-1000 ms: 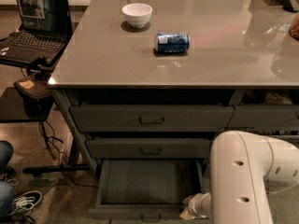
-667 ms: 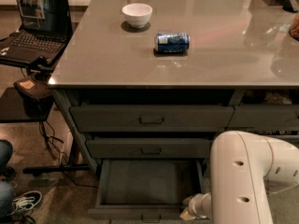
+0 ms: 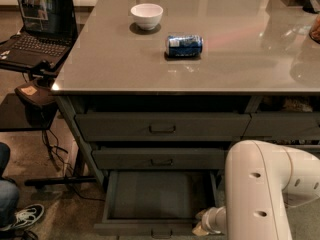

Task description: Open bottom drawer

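A glossy grey table [image 3: 125, 64] is filling the camera view in a dim room with a bare floor, and stacked grey drawers are sitting under its top. The gripper [image 3: 202, 224] is hanging low at the bottom edge of the view, on the end of the white arm [image 3: 260, 194]. It is reaching in at the right front corner of the bottom drawer [image 3: 155, 196], and it is partly open and opening, but whether it is holding anything cannot be told. That drawer is standing pulled well out just left of the gripper, its dark floor showing bare. Above the gripper, the middle drawer [image 3: 160, 159] and top drawer [image 3: 162, 126] are sitting closed. Far above it on the table, a white bowl [image 3: 146, 15] is standing upright with its inside partly showing, and a blue can [image 3: 184, 45] is lying on its side nearby. Well up and left of the gripper, an open laptop [image 3: 37, 26] is resting on a side stand.
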Tool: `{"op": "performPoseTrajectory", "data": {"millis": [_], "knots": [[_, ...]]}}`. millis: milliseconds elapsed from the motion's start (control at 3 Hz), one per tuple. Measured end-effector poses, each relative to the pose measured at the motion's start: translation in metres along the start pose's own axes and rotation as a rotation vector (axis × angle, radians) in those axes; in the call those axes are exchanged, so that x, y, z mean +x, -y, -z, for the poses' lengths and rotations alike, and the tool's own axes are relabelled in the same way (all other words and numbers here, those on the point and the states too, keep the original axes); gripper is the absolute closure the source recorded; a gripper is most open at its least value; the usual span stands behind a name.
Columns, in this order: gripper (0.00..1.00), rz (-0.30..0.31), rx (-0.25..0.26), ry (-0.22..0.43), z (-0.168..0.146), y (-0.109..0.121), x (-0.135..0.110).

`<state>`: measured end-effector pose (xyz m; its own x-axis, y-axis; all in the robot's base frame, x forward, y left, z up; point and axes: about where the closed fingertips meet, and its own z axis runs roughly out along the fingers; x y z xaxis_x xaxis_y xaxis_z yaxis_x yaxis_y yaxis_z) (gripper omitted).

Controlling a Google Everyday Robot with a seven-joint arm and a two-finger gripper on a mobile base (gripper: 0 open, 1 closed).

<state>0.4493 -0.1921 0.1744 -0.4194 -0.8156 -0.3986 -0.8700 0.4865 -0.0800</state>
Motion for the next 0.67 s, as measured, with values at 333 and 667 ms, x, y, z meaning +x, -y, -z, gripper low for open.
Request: {"op": "performPoseTrajectory", "data": {"millis": [333,667], "knots": [[0.35,0.000,0.000,0.000,0.0000,0.0000,0.0000],[0.12,0.000,0.000,0.000,0.0000,0.0000,0.0000]]}}
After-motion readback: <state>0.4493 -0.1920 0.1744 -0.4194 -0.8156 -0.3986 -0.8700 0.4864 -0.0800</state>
